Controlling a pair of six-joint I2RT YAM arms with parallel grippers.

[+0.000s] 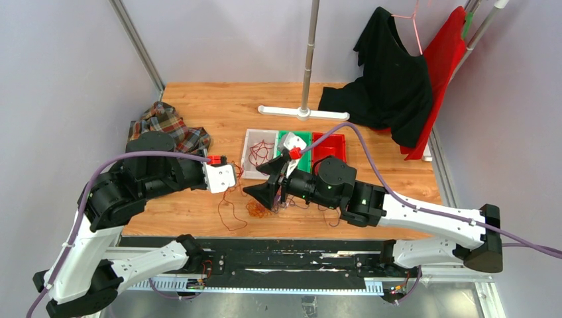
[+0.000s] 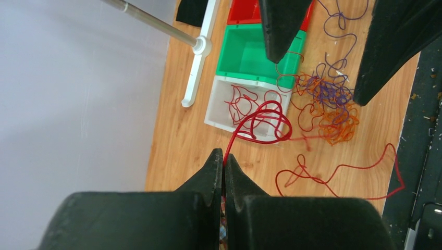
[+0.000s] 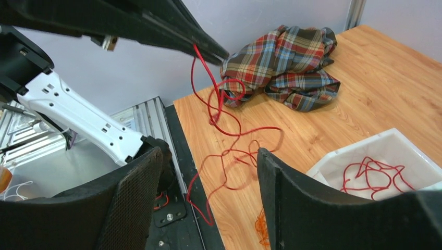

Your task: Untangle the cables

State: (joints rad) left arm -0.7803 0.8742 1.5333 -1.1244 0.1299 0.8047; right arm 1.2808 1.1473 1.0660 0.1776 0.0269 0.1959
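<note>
Two grippers near the cables [image 2: 328, 107].
Jaws of the left gripper [image 2: 224, 159] pinch a red strand [image 2: 235, 139]; right gripper [image 3: 208, 153] jaws spread apart.

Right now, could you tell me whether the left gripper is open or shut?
Shut. In the left wrist view, the left gripper has its jaws pressed together, pinching a red cable that runs out from between them.

cables [image 1: 257, 210] lie before bins [image 1: 329, 147] (some inside)
</note>
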